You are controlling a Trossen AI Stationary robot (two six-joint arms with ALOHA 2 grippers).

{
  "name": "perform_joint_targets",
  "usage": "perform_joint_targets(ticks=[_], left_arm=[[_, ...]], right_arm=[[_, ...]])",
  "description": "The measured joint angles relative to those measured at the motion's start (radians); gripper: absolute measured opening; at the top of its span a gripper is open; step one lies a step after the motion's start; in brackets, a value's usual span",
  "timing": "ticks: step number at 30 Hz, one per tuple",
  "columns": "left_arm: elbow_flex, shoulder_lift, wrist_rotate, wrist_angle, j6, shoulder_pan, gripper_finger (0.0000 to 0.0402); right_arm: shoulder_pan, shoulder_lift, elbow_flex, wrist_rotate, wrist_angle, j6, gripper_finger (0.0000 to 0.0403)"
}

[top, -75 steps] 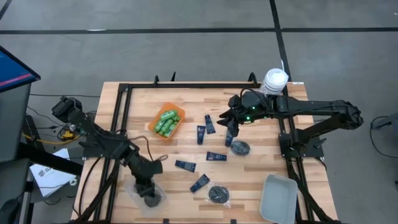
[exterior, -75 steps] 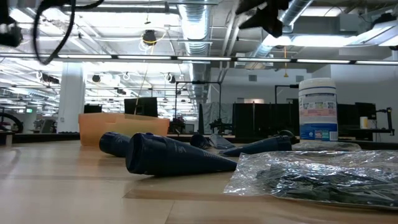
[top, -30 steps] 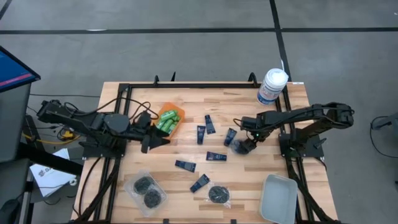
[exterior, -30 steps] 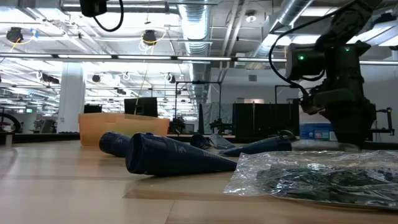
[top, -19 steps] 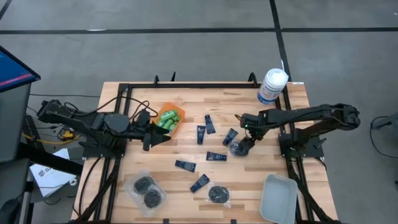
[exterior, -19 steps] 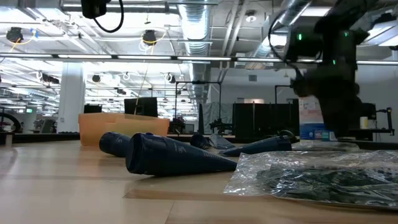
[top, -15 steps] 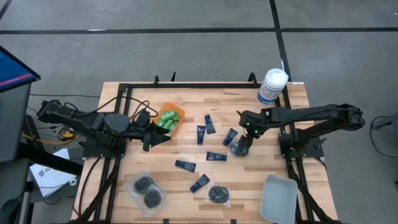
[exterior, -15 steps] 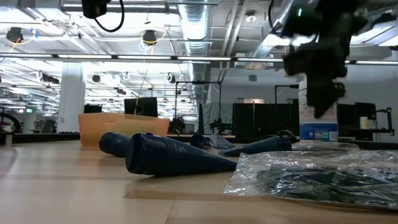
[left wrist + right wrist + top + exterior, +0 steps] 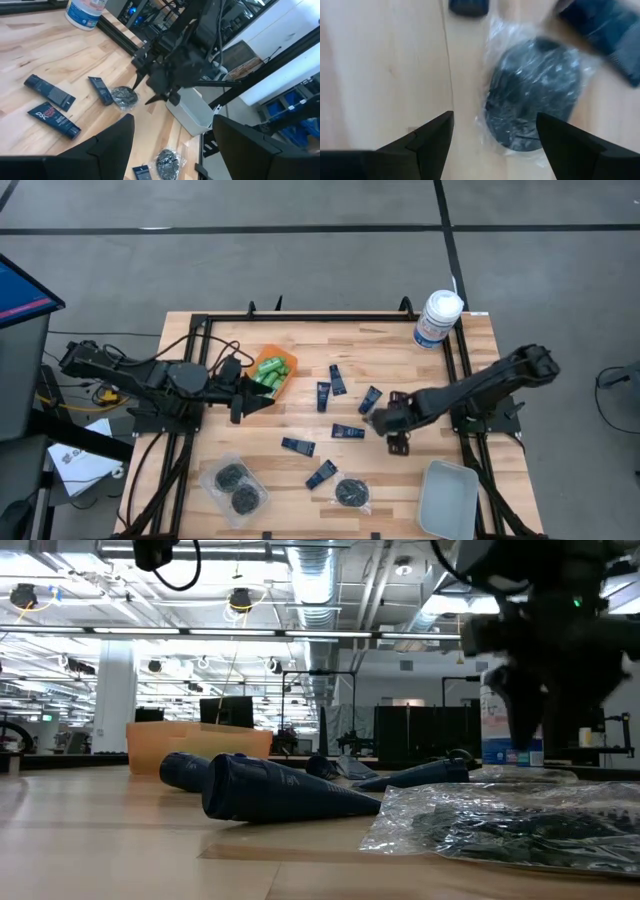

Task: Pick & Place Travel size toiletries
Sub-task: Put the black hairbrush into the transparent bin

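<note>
The clear packet (image 9: 535, 95) with its black round piece lies flat on the table (image 9: 300, 340), touching a navy tube (image 9: 371, 398). The right gripper (image 9: 378, 420) has swung back low over it, fingers spread, so the pick is unmade; the left gripper (image 9: 250, 395) waits open-fingered by the green bottles (image 9: 268, 376). I count six tubes and four black pieces; the bottles are perhaps eight.

Right pincer (image 9: 385, 423) hangs low over the table, fingers apart; left pincer (image 9: 262, 403) waits, spread.
</note>
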Motion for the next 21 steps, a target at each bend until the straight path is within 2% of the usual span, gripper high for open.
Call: perform_joint_targets(ticks=[7,11,14,21], left_arm=[[0.0,0.0,0.0,-0.001,0.013,0.0,0.0266],[0.0,0.0,-0.01,-0.002,0.013,0.0,0.0266],[0.0,0.0,-0.021,-0.002,0.013,0.0,0.0266],[0.0,0.0,-0.031,-0.002,0.013,0.0,0.0266]], right_arm=[[0.027,0.127,0.002,0.04,-0.01,0.066,0.0274],[0.041,0.156,0.006,0.068,-0.016,0.091,0.0248],[0.043,0.158,0.006,0.084,-0.025,0.112,0.0203],[0.031,0.158,0.008,0.082,-0.031,0.183,0.0066]])
